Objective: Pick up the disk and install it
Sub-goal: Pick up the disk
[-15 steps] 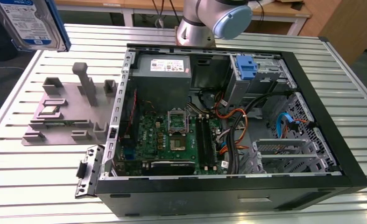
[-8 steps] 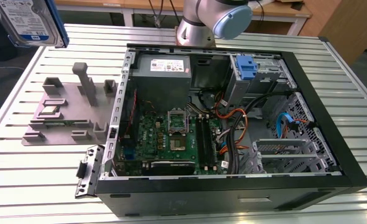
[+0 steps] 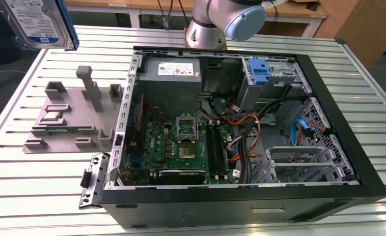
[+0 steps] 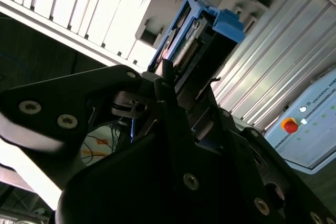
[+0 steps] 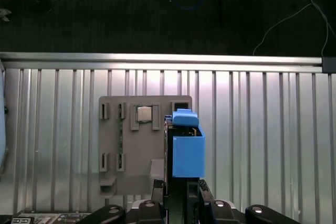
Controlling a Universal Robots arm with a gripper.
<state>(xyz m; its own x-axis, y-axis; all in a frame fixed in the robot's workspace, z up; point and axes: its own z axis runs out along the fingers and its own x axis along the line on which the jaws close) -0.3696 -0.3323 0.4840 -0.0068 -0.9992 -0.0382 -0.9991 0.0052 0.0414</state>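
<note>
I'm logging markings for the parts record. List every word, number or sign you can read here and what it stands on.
Disk, held in the gripper: white-and-blue label, print too small to read.
Power supply box in the computer case: white label, too small to read.
Control panel in the second wrist view: lettering too blurred to read.
No text can be quoted.
</note>
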